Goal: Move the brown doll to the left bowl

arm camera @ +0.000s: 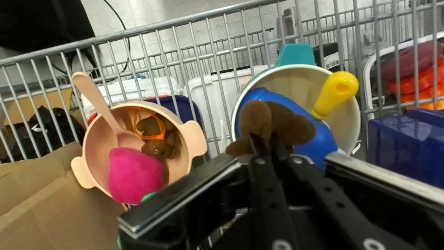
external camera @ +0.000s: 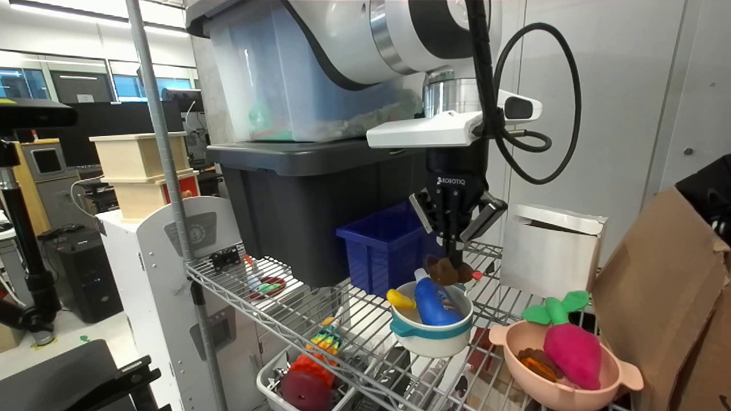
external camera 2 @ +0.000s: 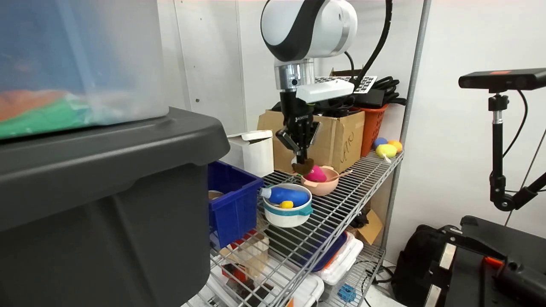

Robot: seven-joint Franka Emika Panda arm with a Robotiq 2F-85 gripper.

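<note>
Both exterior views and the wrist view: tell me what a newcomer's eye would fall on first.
Probably the black Robotiq gripper, holding a brown doll in the air close to the white-and-teal bowl. Next would likely come the green-leaved magenta plush vegetable in the salmon-pink bowl, then the blue bottle resting in the white-and-teal bowl.

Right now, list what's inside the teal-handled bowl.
A blue bottle and a yellow object. Anything beneath the bottle is covered; in the wrist view, the held brown doll hides part of the inside.
</note>
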